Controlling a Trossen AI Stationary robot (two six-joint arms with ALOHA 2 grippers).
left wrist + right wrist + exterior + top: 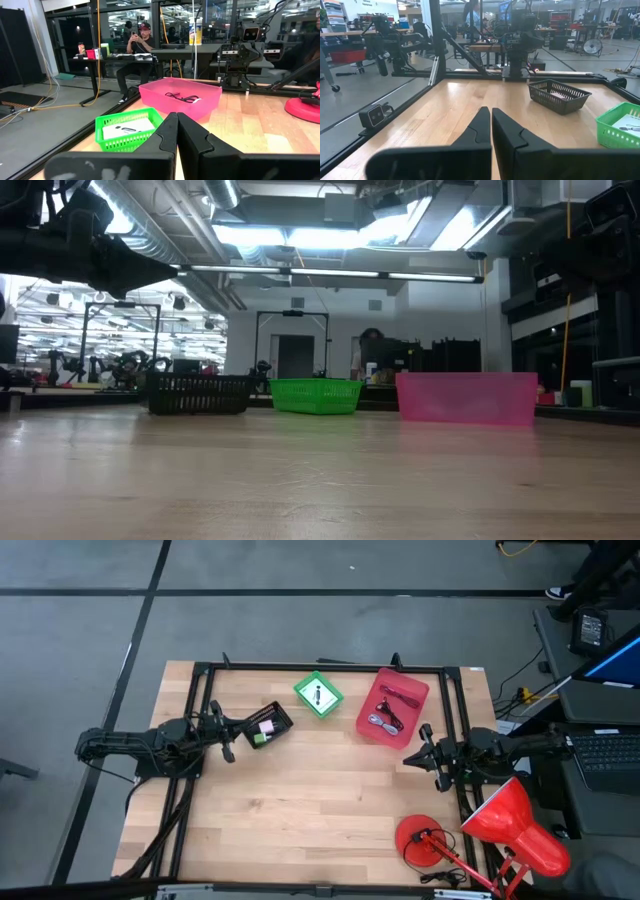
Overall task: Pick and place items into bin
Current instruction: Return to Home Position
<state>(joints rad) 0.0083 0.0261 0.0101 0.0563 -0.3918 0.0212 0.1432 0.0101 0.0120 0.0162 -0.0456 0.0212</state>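
Three bins stand along the table's far side. The black mesh basket [266, 725] [198, 393] [558, 96] holds tiny pink and green pieces. A white card with black marks lies in the green basket [318, 695] [316, 395] [128, 131]. In the pink bin [392, 705] [466, 398] [181, 97] lie a black cable and a red cable. My left gripper [228, 748] [176, 120] hovers shut just left of the black basket, holding nothing. My right gripper [418, 757] [490, 114] is shut and empty at the table's right, near side of the pink bin.
A red desk lamp [505, 825] with a round base [422, 838] stands at the table's near right corner. A black frame rail [320, 667] runs around the table. Bare wooden tabletop [310, 795] spreads across the middle and near side. A seated person [141, 45] shows beyond the table.
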